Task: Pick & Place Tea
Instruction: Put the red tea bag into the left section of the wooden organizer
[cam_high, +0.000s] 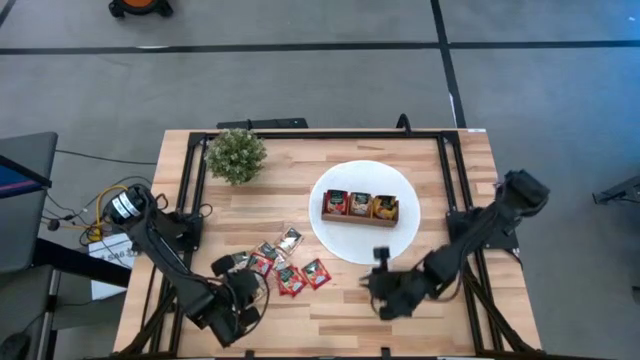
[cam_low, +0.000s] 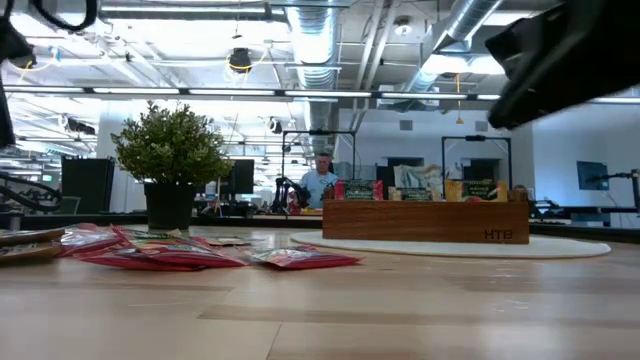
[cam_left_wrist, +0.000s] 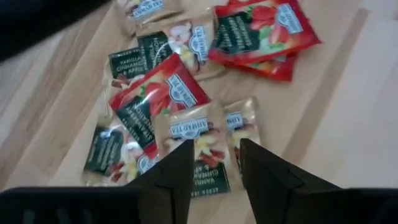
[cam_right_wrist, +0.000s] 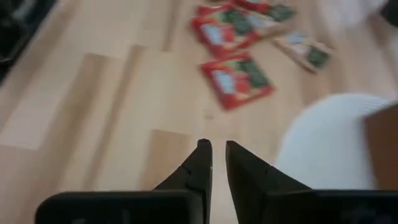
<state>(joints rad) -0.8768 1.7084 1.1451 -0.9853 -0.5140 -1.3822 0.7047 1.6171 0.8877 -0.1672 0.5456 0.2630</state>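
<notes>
Left end effector (cam_left_wrist: 214, 165) parted over tea sachets (cam_left_wrist: 186, 99), right end effector (cam_right_wrist: 213, 158) seemingly empty

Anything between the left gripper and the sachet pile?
Nothing visible. The left gripper hangs open directly over the tea sachets, with a pale sachet showing between its fingers and more sachets around.

A light wooden table (cam_high: 340, 310) carries a potted plant (cam_high: 236, 155) at its far side, a white plate (cam_high: 340, 235) just beyond the right gripper (cam_high: 385, 292), and loose tea sachets (cam_high: 290, 270) scattered just ahead of the left gripper (cam_high: 243, 300).
</notes>
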